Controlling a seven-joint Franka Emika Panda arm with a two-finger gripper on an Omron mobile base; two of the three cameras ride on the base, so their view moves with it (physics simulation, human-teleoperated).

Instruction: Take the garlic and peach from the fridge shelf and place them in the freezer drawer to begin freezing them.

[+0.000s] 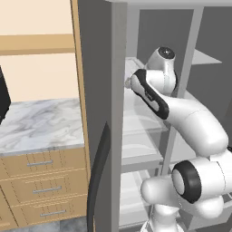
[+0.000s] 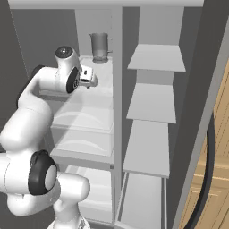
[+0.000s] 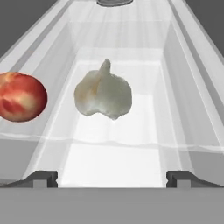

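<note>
Gripper [image 3: 112,177]: wide, holding nothing; both tips flank the centre line low in the hand view, well clear of any item.

Garlic [image 3: 103,94]: off-white lumpy bulb with a short stem tip, matte; lies on the shelf [image 3: 144,113] straight ahead, between the tip lines.

Peach [image 3: 19,97]: round, red-orange, mottled, smooth skin; left of the garlic, apart from it.

Shelf: translucent white, glossy, with raised side walls.

Pitcher [image 2: 99,47]: grey, cylindrical, at the far end of the shelf.

Step in hand, as judged: reach for the garlic. Advance straight, keep the bulb centred, close across its widest lobes, not the stem; steer clear of the peach.
</note>
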